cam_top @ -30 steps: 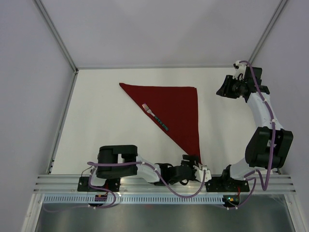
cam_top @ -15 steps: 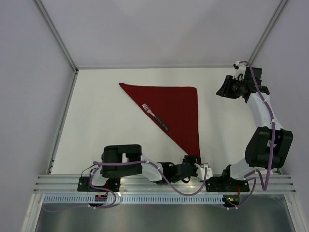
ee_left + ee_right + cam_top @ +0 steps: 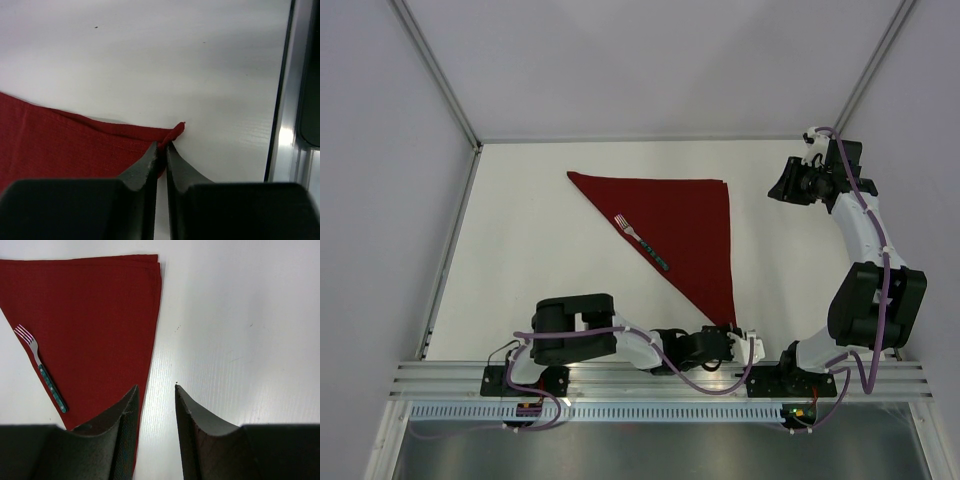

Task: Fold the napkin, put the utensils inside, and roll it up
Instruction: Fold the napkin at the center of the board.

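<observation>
— Since a second ago the left gripper point(image 3: 733, 334) has slid right along the near edge of the table point(image 3: 540, 260) and its fingers have drawn together.

— On what?

— On the near tip of the napkin point(image 3: 688, 222). From the left wrist view, the gripper point(image 3: 162, 148) pinches that red corner, which curls up just past the fingertips.

— And the rest of the cloth?

— It lies flat as a folded triangle, with one straight edge along the far side and the point toward the arm bases.

— Where is the fork point(image 3: 642, 242)?

— It lies along the napkin's slanted left edge, tines toward the far left.

— What about the right gripper point(image 3: 786, 186)?

— Raised at the far right, apart from the cloth. Its fingers are spread with nothing between them point(image 3: 156, 387), and the napkin point(image 3: 95, 315) and fork point(image 3: 42, 371) lie below it.
</observation>
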Controlling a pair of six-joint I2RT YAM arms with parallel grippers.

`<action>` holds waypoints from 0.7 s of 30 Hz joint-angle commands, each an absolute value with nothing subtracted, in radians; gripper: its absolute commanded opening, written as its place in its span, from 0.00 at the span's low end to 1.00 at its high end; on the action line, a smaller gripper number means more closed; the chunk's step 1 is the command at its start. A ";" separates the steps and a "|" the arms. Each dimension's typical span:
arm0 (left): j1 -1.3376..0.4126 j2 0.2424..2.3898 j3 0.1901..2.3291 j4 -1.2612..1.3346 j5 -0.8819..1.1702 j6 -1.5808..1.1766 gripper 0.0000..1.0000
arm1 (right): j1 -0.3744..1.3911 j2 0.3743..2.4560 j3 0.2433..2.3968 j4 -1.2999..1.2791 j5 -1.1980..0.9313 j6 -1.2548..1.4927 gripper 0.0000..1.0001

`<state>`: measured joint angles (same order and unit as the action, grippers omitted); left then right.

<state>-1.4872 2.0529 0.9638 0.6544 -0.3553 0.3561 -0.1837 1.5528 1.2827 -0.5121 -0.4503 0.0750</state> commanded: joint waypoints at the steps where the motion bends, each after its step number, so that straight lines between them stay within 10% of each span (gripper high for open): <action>1: -1.483 2.068 1.011 0.595 -0.290 0.287 0.13 | -0.187 1.514 1.279 -0.489 -0.465 0.083 0.40; 21: -1.433 1.959 1.040 0.597 -0.134 -0.082 0.02 | -0.187 1.508 1.275 -0.489 -0.465 0.081 0.40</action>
